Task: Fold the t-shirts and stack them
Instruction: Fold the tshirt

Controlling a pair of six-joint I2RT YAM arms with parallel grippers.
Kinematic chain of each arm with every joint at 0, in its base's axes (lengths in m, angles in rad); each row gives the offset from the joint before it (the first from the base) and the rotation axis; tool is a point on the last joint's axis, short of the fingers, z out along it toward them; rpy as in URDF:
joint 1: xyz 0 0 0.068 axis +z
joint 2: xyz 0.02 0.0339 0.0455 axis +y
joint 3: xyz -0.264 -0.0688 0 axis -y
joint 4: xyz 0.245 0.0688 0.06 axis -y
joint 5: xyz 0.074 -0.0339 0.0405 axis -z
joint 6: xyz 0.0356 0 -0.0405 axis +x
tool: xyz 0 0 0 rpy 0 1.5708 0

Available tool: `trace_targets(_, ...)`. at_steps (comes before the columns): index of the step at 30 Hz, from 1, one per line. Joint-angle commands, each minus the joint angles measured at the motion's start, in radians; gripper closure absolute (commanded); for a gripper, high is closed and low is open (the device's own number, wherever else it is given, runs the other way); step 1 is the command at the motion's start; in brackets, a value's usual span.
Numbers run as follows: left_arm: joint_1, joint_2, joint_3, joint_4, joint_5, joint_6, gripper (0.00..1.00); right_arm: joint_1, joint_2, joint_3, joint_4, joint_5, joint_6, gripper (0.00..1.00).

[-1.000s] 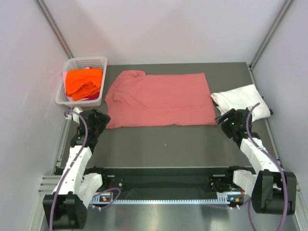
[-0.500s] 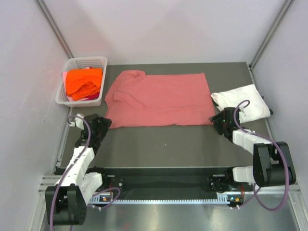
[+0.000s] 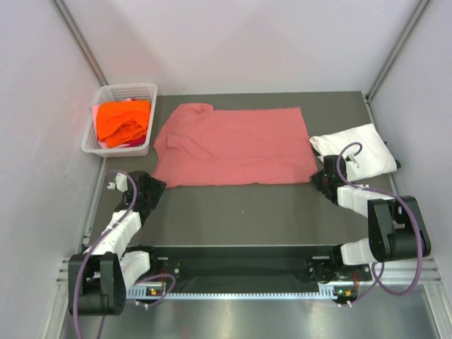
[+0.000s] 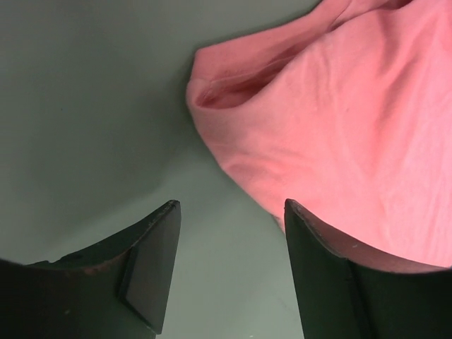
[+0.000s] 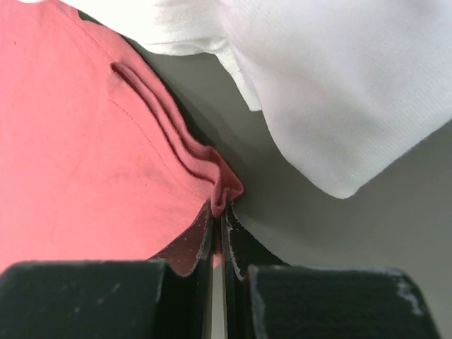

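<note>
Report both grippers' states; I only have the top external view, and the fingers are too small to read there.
Observer: The right gripper is shut on the folded hem at the near right corner of the pink t-shirt.
Operator: Give me the left one.
Observer: The left gripper is open with bare table between its fingers. The pink cloth's corner lies just ahead, not gripped.
Operator: Check that the white t-shirt isn't caught as well.
Observer: The white t-shirt lies apart from the pinched hem, with a strip of table between them.
</note>
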Motion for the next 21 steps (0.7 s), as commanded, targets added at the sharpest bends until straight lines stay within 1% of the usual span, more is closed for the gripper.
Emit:
trace_targets(1,0.000,0.018,0.013,0.042,0.027,0.005,0.36,0.011,-0.036,0.034,0.002,0.089,-0.059,1.00)
trace_targets(7,0.000,-0.016,-0.042,0.090,-0.011,-0.009,0.39,0.011,-0.036,0.019,0.035,0.097,-0.094,1.00)
trace_targets(10,0.000,-0.034,-0.056,0.088,-0.048,-0.023,0.42,0.011,-0.027,0.013,0.045,0.080,-0.086,1.00)
trace_targets(14,0.000,-0.016,-0.045,0.088,-0.084,-0.009,0.43,0.014,-0.013,0.014,0.057,0.059,-0.086,1.00)
trace_targets(16,0.000,-0.004,-0.045,0.094,-0.124,-0.013,0.43,0.018,-0.018,0.010,0.061,0.060,-0.079,1.00)
trace_targets(20,0.000,0.044,-0.056,0.230,-0.129,-0.003,0.45,0.023,-0.030,0.017,0.051,0.048,-0.083,1.00)
trace_targets(21,0.000,0.056,-0.050,0.234,-0.132,-0.004,0.45,0.023,-0.032,0.030,0.037,0.045,-0.088,1.00)
